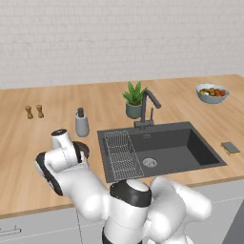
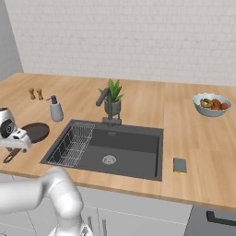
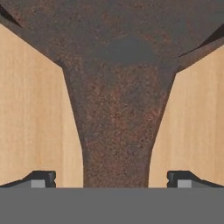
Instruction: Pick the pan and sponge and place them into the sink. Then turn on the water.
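Straddling the pan (image 3: 117, 131) handle with fingers spread apart, gripper (image 3: 112, 179) low over the counter (image 2: 193, 138) left of the sink (image 2: 129, 150); sponge (image 2: 179, 165) lies right of the sink.

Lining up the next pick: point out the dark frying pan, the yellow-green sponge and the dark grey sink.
dark brown-black frying pan (image 2: 38, 131): right base view, round body.
yellow sponge with green top (image 1: 230, 147): left base view, top face.
dark grey rectangular sink (image 2: 138, 142): right base view, bare basin floor.

Round dark brown-black frying pan (image 2: 37, 131): flat on the wooden surface (image 2: 184, 129), left of the dark grey rectangular sink (image 2: 133, 150). Yellow, green-topped rectangular sponge (image 2: 179, 165): flat, just right of the sink.
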